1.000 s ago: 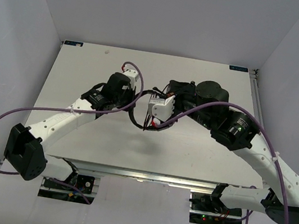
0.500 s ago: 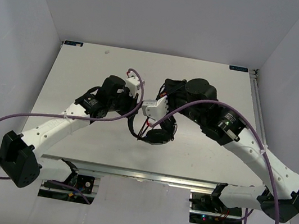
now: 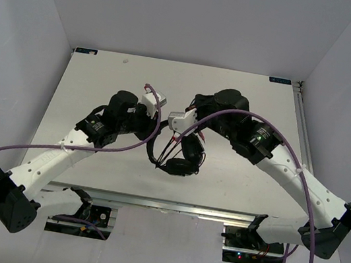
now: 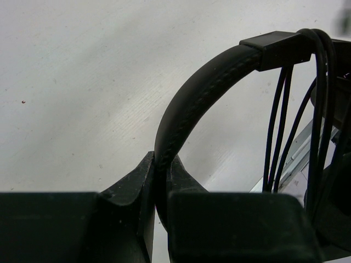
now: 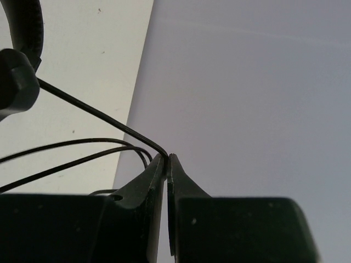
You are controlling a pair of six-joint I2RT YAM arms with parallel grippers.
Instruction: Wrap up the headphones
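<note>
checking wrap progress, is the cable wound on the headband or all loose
Partly wound. Several cable strands hang over the headband by its slider; one strand runs taut to the shut right gripper.

No text, brand, number or sign can be read in any view. A small teal tag sits at the far left corner of the table, and a second tag at the far right corner. Both lie well beyond the left gripper and the right gripper. Their print is too small to make out.
</note>
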